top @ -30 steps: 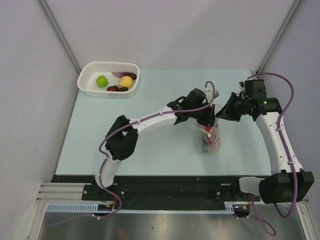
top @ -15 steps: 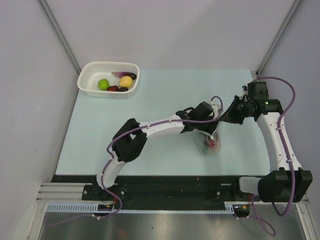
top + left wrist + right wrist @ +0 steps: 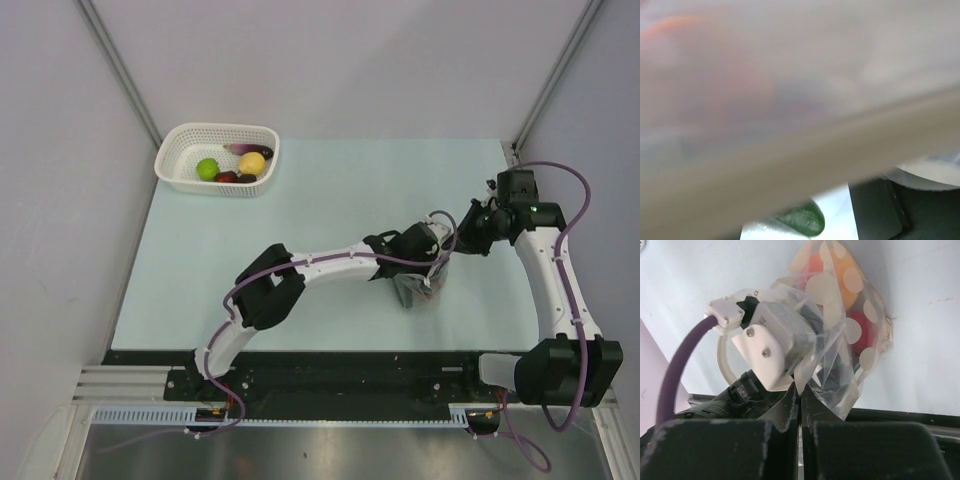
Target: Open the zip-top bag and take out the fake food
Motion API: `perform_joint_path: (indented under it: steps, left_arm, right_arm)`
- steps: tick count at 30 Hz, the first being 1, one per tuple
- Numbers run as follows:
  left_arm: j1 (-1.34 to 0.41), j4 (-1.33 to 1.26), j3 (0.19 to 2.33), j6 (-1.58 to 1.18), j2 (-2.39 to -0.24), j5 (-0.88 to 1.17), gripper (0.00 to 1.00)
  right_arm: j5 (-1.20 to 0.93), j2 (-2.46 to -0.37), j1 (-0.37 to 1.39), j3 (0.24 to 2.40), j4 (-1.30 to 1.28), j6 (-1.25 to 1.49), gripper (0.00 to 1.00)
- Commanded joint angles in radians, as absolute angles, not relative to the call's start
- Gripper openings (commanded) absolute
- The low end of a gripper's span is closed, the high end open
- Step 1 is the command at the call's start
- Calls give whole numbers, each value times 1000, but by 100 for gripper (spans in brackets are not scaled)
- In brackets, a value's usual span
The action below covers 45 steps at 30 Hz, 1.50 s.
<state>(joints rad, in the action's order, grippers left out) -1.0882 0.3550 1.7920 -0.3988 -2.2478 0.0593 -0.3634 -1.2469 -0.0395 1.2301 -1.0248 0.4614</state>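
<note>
Zip-top bag (image 3: 856,330) pinched by my right gripper (image 3: 800,392), left gripper (image 3: 428,268) buried in the film

- zip-top bag: clear with white polka dots, crumpled. It's on the pale green table (image 3: 300,210), right half, close to the near edge, between my two wrists
- right gripper: fingers pressed flat together, clamped on a fold of the bag's plastic at the end nearest my right wrist. Rest of the bag runs away from the fingers toward the table
- left gripper: reaches in from the left, front end pushed into the bag. In the right wrist view its white housing (image 3: 772,345) has film draped over it, with the purple cable (image 3: 685,355) coming off its left side. Fingertips are hidden, so I can't tell whether they stand apart or together, or whether they hold anything
- left wrist view: nearly all blurred plastic right against the lens, orange tint top left. A dark green toy (image 3: 802,220) shows at the bottom edge, can't tell if it's inside the film
- fake food in the bag: orange toy (image 3: 837,272) at the far end, red toy (image 3: 866,340) nearer and to its right. Both are behind the film, shapes too blurred to name
- white mesh basket (image 3: 170,160): far left corner of the table, well apart from the bag. It holds a lime green toy (image 3: 207,167), a yellow toy (image 3: 253,162), a red piece (image 3: 226,177) and a dark purple toy (image 3: 250,150)
</note>
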Motion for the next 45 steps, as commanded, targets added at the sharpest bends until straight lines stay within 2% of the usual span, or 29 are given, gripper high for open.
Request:
perform_joint_path:
  steps: [1,5,8,11,14,16,20,24,28,34,38,45]
  left_arm:
    - [-1111,396,1813,-351,-2295,2,74]
    - [-1111,400,1845,-347,-2315,2,66]
    - [-1111,388,1839,-324,-2267,-25,55]
    - [-1111,408,1839,-293,-2206,-9,29]
    - [-1103,443,1841,-269,-2146,41,19]
    - [-1094,463,1842,-259,-2109,90,17]
    - [-1063,517,1861,-267,-2071,181,1]
    - [-1028,526,1890,-298,-2052,352,0]
    - [-1020,571,1998,-284,-2060,405,0]
    - [-1026,603,2095,-238,-2069,243,0]
    - [-1028,614,2140,-302,-2085,170,0]
    - [-1029,589,2209,-425,-2129,146,0]
  right_arm:
    - [-365,-1207,-48,1218,-1022,442,0]
    - [-367,-1206,-51,1206,-1019,437,0]
    - [-354,-1195,-51,1203,-1019,433,0]
    - [-324,-1174,-54,1201,-1020,414,0]
    - [-281,-1158,-54,1201,-1029,391,0]
    - [-256,-1151,-55,1201,-1029,377,0]
    - [-207,-1131,-60,1203,-1028,342,0]
    - [-209,-1109,-58,1204,-1023,324,0]
    - [-203,-1094,-35,1203,-1025,318,0]
    - [-210,-1065,29,1204,-1019,348,0]
    - [-247,-1046,41,1206,-1012,394,0]
    - [-296,-989,41,1209,-970,414,0]
